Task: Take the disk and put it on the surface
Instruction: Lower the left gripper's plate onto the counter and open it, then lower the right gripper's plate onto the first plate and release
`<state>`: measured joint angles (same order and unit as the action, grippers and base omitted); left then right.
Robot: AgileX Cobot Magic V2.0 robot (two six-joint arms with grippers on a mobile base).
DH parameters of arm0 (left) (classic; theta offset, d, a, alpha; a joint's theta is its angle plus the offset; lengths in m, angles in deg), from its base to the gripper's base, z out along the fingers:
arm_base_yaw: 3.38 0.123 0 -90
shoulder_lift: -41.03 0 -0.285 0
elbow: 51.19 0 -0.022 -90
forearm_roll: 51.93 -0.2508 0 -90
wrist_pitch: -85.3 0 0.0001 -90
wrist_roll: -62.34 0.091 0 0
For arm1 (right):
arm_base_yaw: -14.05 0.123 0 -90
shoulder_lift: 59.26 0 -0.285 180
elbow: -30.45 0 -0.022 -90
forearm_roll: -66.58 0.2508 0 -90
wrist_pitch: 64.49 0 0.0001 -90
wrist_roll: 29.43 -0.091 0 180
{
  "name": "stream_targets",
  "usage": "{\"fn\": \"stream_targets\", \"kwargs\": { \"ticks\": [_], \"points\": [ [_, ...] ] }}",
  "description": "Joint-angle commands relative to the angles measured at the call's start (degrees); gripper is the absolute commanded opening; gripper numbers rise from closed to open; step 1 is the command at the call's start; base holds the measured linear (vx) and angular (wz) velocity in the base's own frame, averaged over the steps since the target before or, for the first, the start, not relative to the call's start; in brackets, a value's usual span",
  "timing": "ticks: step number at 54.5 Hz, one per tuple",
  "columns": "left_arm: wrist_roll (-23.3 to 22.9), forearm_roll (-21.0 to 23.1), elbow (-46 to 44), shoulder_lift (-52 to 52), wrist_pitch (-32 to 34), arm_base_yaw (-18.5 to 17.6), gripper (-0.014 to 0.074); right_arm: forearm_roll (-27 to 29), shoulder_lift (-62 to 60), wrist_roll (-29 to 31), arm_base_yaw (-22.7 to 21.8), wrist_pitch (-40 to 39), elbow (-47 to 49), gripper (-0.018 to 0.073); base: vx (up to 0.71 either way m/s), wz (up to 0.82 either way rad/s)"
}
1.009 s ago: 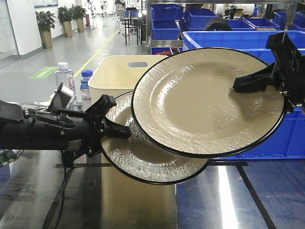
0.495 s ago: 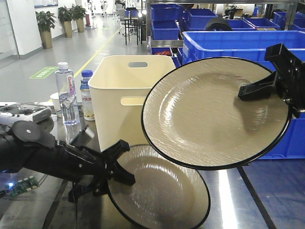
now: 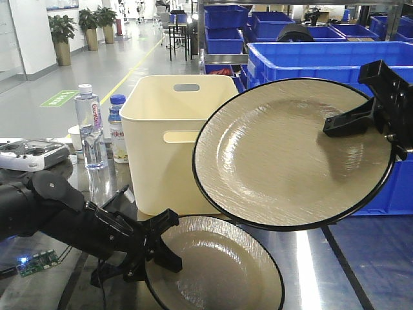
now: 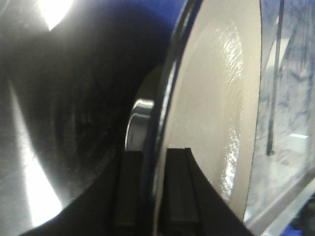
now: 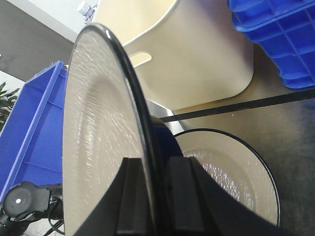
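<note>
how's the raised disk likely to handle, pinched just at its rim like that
Probably stiff: the raised disk holds a flat shape though the right tool grips only its rim. Its glossy glaze suggests it may slip or pivot in that narrow pinch. It looks like hard tableware, so it might chip if dropped on the surface.

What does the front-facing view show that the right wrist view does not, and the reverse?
Front-facing only: a grey controller and the left jaws on the lower plate. Right wrist only: the right jaws edge-on, one each side of the rim of the raised plate. Both: both plates, the cream bin, blue crates.
</note>
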<state>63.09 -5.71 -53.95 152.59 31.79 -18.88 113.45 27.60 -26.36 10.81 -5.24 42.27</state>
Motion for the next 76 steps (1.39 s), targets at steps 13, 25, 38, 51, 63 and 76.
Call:
{"fn": "stream_targets", "kwargs": {
  "ticks": [13, 25, 38, 51, 63, 76],
  "points": [
    [1.5, -14.95, -1.31, -3.97, -1.13, -0.07, 0.0533, 0.06, -1.91, -0.47, -0.17, -4.79, 2.37, -0.0005, 0.0, 0.0],
    [1.5, -22.43, -1.31, -10.95, 2.42, -0.02, 0.0568, -3.32, -1.91, -0.47, -0.17, -4.6, 2.37, -0.0005, 0.0, 0.0],
    [1.5, -25.58, -1.31, -22.93, 6.28, -0.02, 0.0568, -5.91, -0.97, -0.47, -0.17, -3.68, 1.48, -0.0005, 0.0, 0.0],
    [1.5, -26.35, -1.31, -31.12, 10.25, -0.02, 0.0568, -2.17, 6.54, -0.07, 1.62, -2.38, 0.09, -0.0005, 0.0, 0.0],
    [1.5, -28.55, -1.31, -33.15, 9.13, -0.07, 0.0568, -0.09, 12.96, 4.23, 11.39, -10.61, 0.09, -0.0005, 0.0, 0.0],
    [1.5, -30.07, -1.31, -33.38, 7.94, -0.07, 0.0568, -0.41, 17.21, 4.11, 17.92, -15.51, 0.09, -0.0005, 0.0, 0.0]
  ]
}}
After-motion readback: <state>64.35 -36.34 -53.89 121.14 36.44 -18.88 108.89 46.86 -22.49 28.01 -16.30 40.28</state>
